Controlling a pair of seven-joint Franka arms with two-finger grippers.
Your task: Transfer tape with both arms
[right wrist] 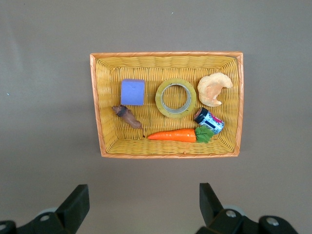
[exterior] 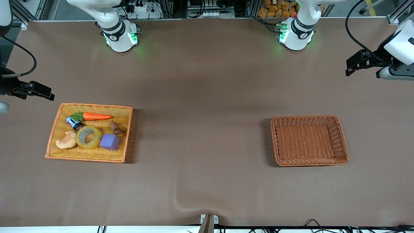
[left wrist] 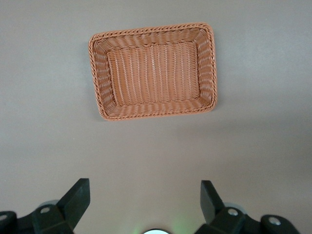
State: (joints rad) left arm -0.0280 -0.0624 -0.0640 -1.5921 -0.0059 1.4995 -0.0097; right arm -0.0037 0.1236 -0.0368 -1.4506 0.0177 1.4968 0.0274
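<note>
In the shallow yellow-orange wicker tray point(exterior: 53, 129) at the right arm's end of the bench, the ring-shaped roll of yellowish translucent tape point(exterior: 89, 137) lies flat among clutter. A purple cube point(exterior: 110, 141) sits just beside it at the roll's three o'clock in the front view, an orange crescent-shaped pastry piece point(exterior: 66, 141) touches or nearly touches it at nine, a small printed can point(exterior: 74, 123) lies at about eleven, and an orange carrot with green leaves point(exterior: 93, 116) lies past that at twelve. A small brown acorn-like piece point(exterior: 115, 128) rests near the cube.

The right hand point(right wrist: 141, 202) hangs high above bare cloth beside the tray with its fingers spread wide, holding nothing. The left hand point(left wrist: 144, 200) is likewise wide and empty, waiting above the bench near the empty brown woven basket point(left wrist: 153, 113).

The crowding is the main risk. I judge that a finger coming down outside the roll could strike the cube or the pastry and shove them, or pinch one along with the tape. The roll's smooth wall might also slip from a shallow pinch, and a mistimed handover between the arms could drop it onto the cloth.

The bench point(exterior: 200, 136) is covered in plain brown cloth, rumpled at the front view's six o'clock edge. Metal framing, cables and a bin of orange-brown items stand past the arm bases at twelve.
</note>
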